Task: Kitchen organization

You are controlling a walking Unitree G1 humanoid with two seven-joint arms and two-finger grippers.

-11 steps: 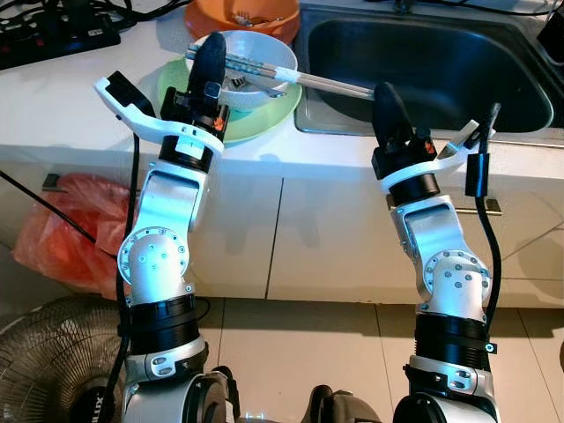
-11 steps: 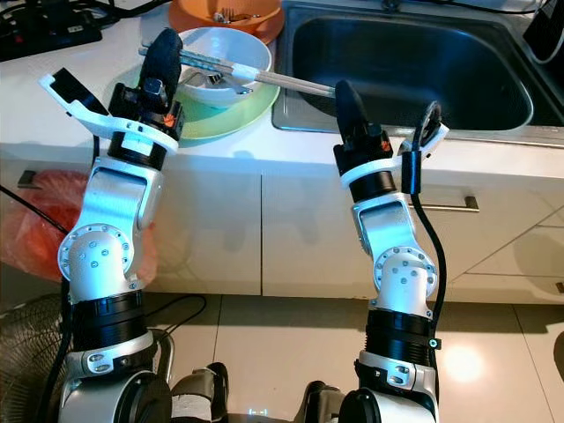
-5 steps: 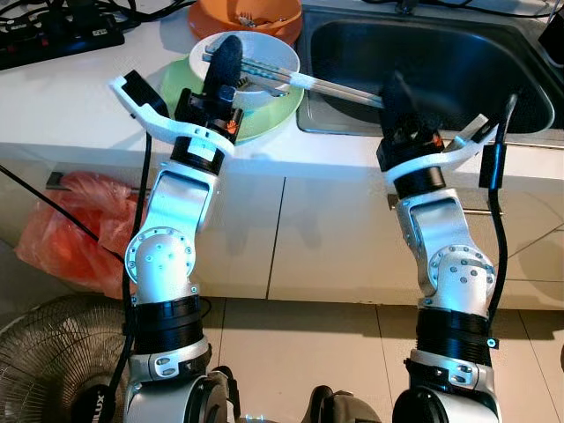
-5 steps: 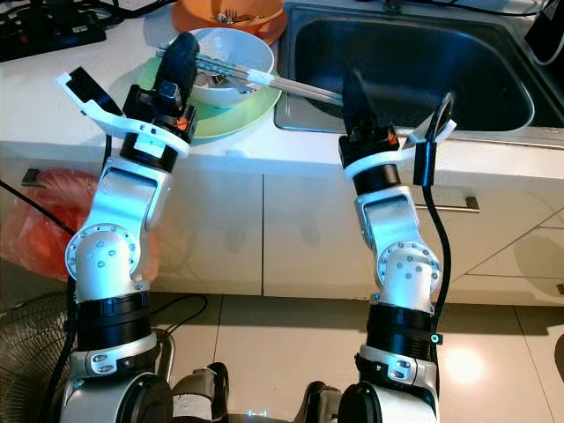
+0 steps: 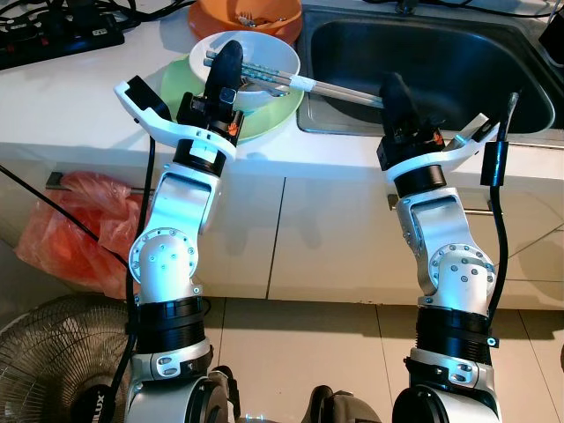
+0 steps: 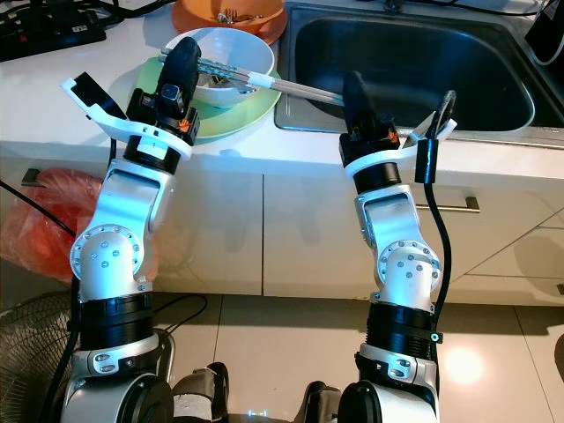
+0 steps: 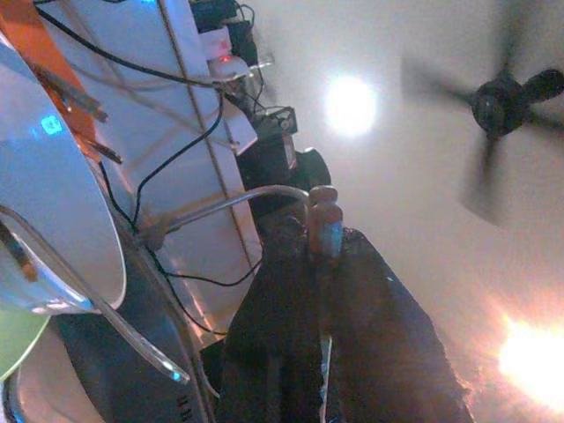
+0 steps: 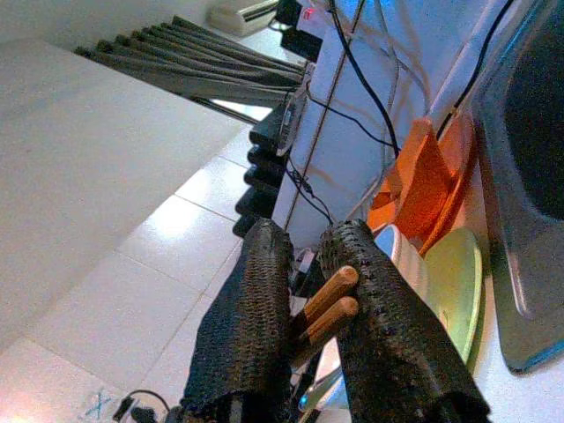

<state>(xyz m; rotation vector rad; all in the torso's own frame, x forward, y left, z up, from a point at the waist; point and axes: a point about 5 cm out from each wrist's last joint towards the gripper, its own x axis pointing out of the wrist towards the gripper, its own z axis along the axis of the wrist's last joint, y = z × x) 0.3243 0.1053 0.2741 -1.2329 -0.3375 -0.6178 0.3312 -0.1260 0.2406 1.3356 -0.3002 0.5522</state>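
Wooden chopsticks (image 8: 328, 304) sit pinched in my right claw (image 5: 394, 91), their far ends held up over the white bowl (image 5: 264, 55) on the green plate (image 5: 269, 115), left of the sink (image 5: 432, 62). I judge moving them clear comes next. My left claw (image 5: 227, 60) is closed on their far ends, near the bowl.

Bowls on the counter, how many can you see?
2. A white bowl sits on the green plate beside the sink. An orange bowl sits just behind it. Others may be out of frame.
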